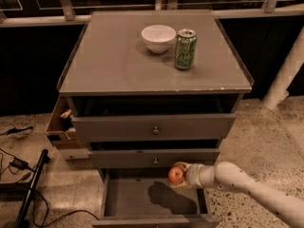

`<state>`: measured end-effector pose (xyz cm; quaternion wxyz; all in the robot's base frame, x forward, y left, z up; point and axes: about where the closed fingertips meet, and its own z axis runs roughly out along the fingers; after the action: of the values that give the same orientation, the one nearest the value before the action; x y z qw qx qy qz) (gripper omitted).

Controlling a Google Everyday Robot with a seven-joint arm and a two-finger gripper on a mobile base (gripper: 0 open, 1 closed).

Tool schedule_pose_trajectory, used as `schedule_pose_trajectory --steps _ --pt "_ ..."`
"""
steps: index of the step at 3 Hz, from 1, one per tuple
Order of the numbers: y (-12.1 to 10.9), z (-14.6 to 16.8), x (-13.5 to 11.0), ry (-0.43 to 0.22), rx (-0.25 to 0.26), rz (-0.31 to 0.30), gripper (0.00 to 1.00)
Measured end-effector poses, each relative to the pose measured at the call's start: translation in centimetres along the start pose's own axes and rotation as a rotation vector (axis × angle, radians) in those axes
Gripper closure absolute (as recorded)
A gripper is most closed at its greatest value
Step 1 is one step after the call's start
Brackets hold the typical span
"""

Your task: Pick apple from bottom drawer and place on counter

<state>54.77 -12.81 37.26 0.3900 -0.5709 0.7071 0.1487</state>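
Nearest, bottom drawer (124, 204) stands pulled out, plain front panel at the lower edge of view, grey floor exposed. A dark shadow patch lies on that floor right of centre.

Above the patch: my gripper (180, 175), reached in from the lower right on a pale arm (247, 186) that slants over the speckled floor and the drawer's right wall. Fingers (182, 166) pinch the apple (175, 175) from top and bottom. Apple is red-orange with a paler patch. It is held over the rear right part of the open drawer, just under the lower edge of the middle drawer, and looks clear of the drawer floor.

Next back: middle drawer (142, 158), slightly out, small round knob. Above it the top drawer (152, 126), further out, same kind of knob, dark gap over it.

Left of the cabinet: an open cardboard box (61, 129) touching its side, and black cables (19, 165) on the floor.

Farther: the grey surface (109, 65) on top of the cabinet, thin raised edge around it. Near its middle a white bowl (158, 37) and, just to the right and nearer the front, an upright green soda can (185, 49). Apple is well below this surface.

Right background: a white pole (285, 70), leaning.
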Motion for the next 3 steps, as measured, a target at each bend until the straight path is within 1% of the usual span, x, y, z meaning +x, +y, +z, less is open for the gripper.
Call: schedule_pose_trajectory --steps 1,2,3 --pt "-0.1 0.1 0.2 0.0 0.001 0.002 1.0" --pt "-0.3 -2.5 -1.7 -0.011 -0.021 0.015 1.0" --pt "-1.3 -10.7 -7.5 -0.012 -0.06 0.104 1.0"
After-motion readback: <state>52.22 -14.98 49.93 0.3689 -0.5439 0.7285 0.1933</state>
